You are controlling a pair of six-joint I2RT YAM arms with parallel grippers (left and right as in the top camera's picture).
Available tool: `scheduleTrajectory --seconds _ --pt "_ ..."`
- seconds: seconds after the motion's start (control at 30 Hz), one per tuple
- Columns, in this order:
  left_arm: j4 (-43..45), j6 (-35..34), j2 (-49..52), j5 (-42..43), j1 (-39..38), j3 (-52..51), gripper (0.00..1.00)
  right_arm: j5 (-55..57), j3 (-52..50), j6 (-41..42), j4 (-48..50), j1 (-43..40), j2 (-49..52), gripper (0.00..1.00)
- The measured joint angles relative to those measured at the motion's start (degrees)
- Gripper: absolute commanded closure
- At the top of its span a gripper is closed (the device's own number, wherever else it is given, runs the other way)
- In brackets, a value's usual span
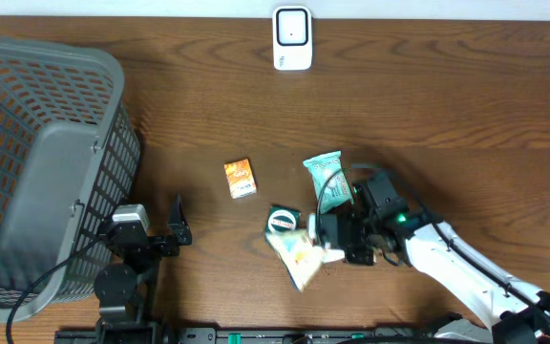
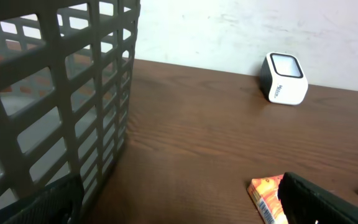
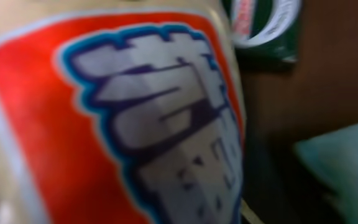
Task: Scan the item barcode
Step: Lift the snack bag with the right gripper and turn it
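Right wrist: blurry snack pkg [image 3: 123, 112], edges cropped.

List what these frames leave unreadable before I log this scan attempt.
- Barcode: only one partly visible, on the orange packet's side.
- Right wrist: cream packet fills the frame, blurred; fingers unseen.
- Overhead: right gripper covers the packet's edge; grip unclear.
- Left wrist: orange packet cut off by the bottom edge.

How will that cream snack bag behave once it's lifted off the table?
The bag looks like a puffy film packet, so probably light and floppy; gripped at one edge by the right jaws, it would likely sag and swing. The green round pack sits close beside it and may get nudged.
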Motion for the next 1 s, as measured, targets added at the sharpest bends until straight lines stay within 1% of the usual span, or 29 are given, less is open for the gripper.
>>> scheduleTrajectory --seconds 0.23,0.3,0.37,0.4,0.47,0.5,0.57,0.6,0.73,0.8,0.83,0.9,1.0 --pt "0.0 0.0 0.0 0.0 0.0 0.0 0.02 -7.0 12.8 24.5 -3.9 -0.5 0.3 0.99" --pt "0.0 0.0 0.0 0.0 0.0 0.0 0.02 -11.3 16.6 31.3 -3.5 -1.5 0.4 0.99" --pt "0.0 0.0 0.0 0.0 0.0 0.0 0.02 -17.8 19.7 38.3 -0.1 -3.2 0.4 0.99" --pt "0.0 0.0 0.0 0.0 0.0 0.0 0.02 -20.8 20.3 41.6 3.2 -3.9 0.4 0.99" --pt "0.0 0.0 0.0 0.0 0.0 0.0 0.02 -27.2 21.1 50.6 14.3 -5.4 0.4 0.99" --pt "0.0 0.0 0.0 0.0 0.0 0.0 0.02 -29.8 21.2 56.5 21.1 -5.9 0.4 0.99" --pt "0.0 0.0 0.0 0.0 0.0 0.0 0.02 -32.5 21.7 67.6 33.5 -6.6 0.4 0.99" --pt "0.0 0.0 0.0 0.0 0.0 0.0 0.02 -33.7 21.8 74.9 41.1 -6.6 0.4 0.99" --pt "0.0 0.0 0.0 0.0 0.0 0.0 0.02 -34.2 22.3 98.0 62.1 -6.7 0.4 0.99" --pt "0.0 0.0 0.0 0.0 0.0 0.0 0.02 -33.8 22.4 107.9 68.5 -6.7 0.3 0.99" --pt "0.0 0.0 0.0 0.0 0.0 0.0 0.02 -33.6 22.5 112.8 70.2 -6.7 0.3 0.99" --pt "0.0 0.0 0.0 0.0 0.0 0.0 0.02 -33.3 22.5 121.3 70.8 -6.7 0.3 0.99" --pt "0.0 0.0 0.0 0.0 0.0 0.0 0.02 -33.0 22.4 130.2 70.2 -6.7 0.4 0.99"
